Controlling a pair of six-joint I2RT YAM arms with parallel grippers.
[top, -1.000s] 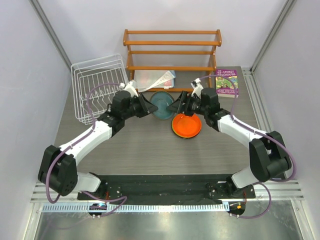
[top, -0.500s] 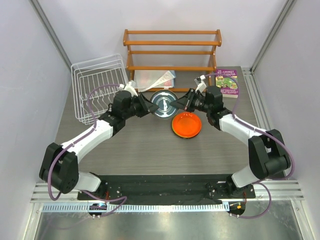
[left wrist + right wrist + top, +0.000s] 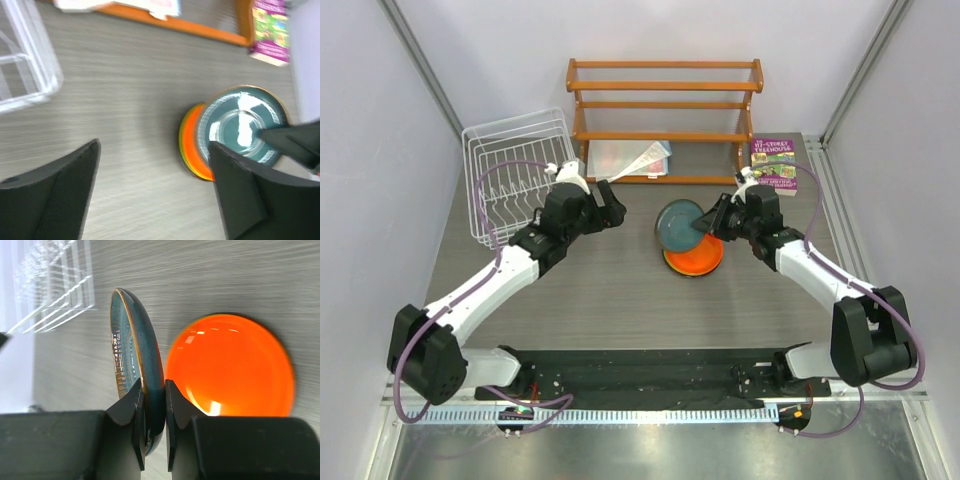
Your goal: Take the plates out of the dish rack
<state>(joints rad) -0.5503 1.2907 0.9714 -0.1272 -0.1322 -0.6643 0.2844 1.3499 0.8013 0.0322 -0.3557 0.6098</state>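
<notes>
A grey wood-grain bench (image 3: 610, 300) lies between pale side walls, with a broad bare stretch from the two arms back to the near edge. The white wire dish rack (image 3: 515, 175) sits in the far left corner, close to the left wall. The orange-brown wooden tiered shelf (image 3: 665, 110) stands along the far edge. A purple paperback book (image 3: 773, 165) lies near the far right edge.

The right gripper (image 3: 710, 222) is clamped narrowly on the rim of the teal blue round plate (image 3: 678, 222), one finger on each face. The plate hangs near the middle of the bench, just over the left part of the orange round plate (image 3: 698, 260). It is tipped steeply up on edge, with its glossy hollow face turned toward the left arm and partly upward. From the right wrist it appears edge-on, its plane running in line with the fingers (image 3: 135, 412).

The orange plate lies flat on the bench, hollow side up. A thin yellow-green line shows under its rim in the blurred left wrist view, perhaps another plate beneath.

The left gripper (image 3: 610, 200) stands wide, holds nothing, and is well apart from both plates.

Inside the rack only upright wire tines show. Pale booklets (image 3: 632, 160) lie under the shelf's lowest tier.
</notes>
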